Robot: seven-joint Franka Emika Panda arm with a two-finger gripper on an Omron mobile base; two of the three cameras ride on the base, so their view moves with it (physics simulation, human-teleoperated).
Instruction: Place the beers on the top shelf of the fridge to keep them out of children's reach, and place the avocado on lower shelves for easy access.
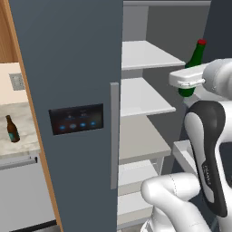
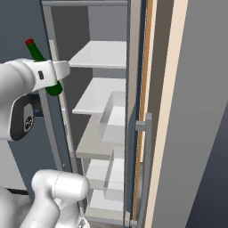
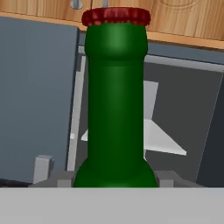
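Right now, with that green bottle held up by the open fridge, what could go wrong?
The tool grips the green bottle low, so its tall neck could tip or slip. The bottle is tilted beside the top shelf and might knock the shelf edge going in. The brown bottle still waits on the counter.

The green bottle (image 3: 116,109) is deep green with a dark red cap. The fridge (image 1: 68,63) is blue-grey — its black panel (image 1: 76,118) dotted with blue lights — and its shelves (image 2: 104,53) are white. The brown bottle (image 1: 12,129) (teal label) stands on a pale marbled counter (image 1: 25,120).
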